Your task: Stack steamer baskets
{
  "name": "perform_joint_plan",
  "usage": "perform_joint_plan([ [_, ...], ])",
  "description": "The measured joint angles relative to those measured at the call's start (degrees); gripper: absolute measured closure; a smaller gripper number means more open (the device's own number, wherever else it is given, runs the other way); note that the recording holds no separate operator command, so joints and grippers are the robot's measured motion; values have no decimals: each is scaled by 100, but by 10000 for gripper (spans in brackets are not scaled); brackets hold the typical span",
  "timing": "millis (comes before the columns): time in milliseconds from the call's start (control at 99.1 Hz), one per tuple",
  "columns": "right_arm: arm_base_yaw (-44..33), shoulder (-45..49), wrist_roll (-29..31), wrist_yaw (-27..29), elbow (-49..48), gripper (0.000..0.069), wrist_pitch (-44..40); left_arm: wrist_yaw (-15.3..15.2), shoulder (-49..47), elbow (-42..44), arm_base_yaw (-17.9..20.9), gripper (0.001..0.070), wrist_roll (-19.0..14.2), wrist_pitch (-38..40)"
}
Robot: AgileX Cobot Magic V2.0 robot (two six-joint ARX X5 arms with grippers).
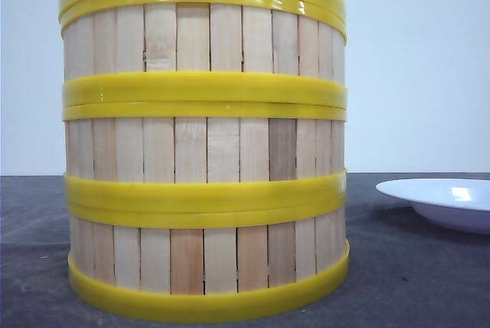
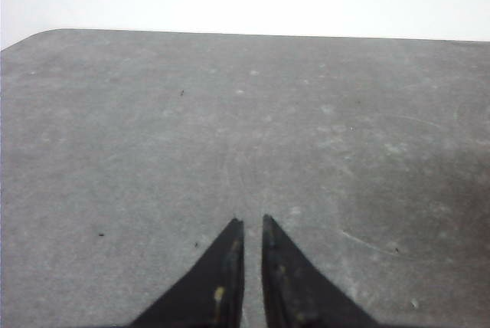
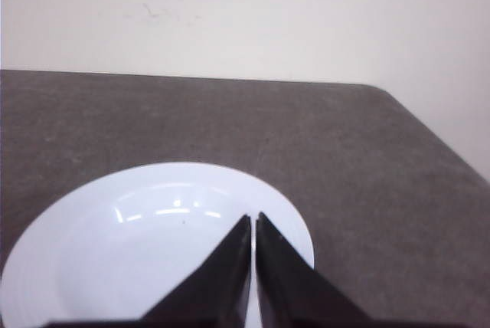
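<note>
Left gripper (image 2: 253,224) clenched, empty, over bare bench (image 2: 115,129) | right gripper (image 3: 254,221) clenched, empty, above white plate (image 3: 99,259) | steamer baskets (image 1: 205,144) stacked three high, left of plate | nearer arm: cannot tell

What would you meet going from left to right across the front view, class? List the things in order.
Bare dark table → the stack of three steamer baskets, standing one on another → a short gap of table → the white plate, cut off by the picture's right edge.
</note>
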Motion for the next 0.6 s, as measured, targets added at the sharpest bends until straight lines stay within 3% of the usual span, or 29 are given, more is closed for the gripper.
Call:
perform_joint_plan([
  [595, 0, -105, 295, 0, -245, 688, -87, 0, 0, 0, 0, 695, 0, 0],
])
